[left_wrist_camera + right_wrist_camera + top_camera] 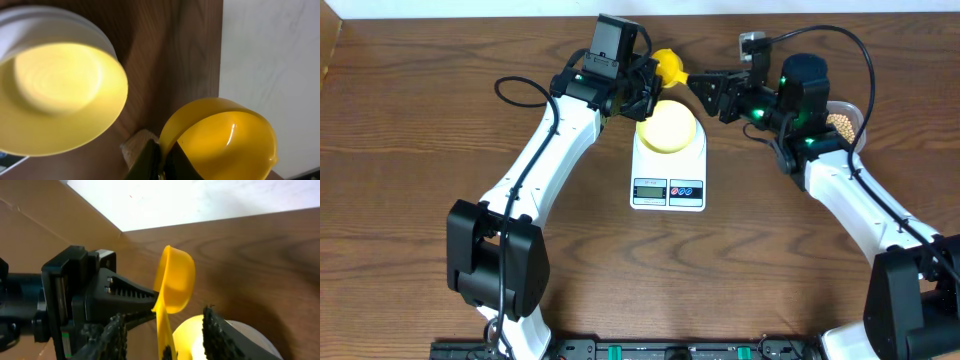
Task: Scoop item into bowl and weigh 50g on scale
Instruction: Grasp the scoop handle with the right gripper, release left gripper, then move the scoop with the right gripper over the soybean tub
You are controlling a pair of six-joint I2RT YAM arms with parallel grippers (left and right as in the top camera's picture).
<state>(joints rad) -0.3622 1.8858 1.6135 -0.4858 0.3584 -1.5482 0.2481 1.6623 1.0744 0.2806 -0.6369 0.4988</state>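
Almost a handover: scoop hangs between two claws behind the scale

On the wooden table (410,120), the white scale (668,165) sits at centre with the pale bowl (668,127) on its platform, empty. Just behind the scale's far edge the yellow scoop (669,66) is aloft. The left gripper (642,95) is pinched tight on the rim of its cup, and the handle runs out to the scale's right, straight into the right gripper (705,88). That gripper's jaws stand apart on either side of the handle, with a gap showing on each side, so it has no hold yet. The closing move turns on the handle lying centred between them. Well to the right of the scale, partly hidden by the right arm, the beans (840,124) lie in a clear tub (858,108); the right arm is plainly the nearer.

From overhead the right fingers blur into the handle, and only the right wrist camera shows the gaps. The left wrist camera alone shows that the scoop's cup is empty, and shows the left pinch on its rim.
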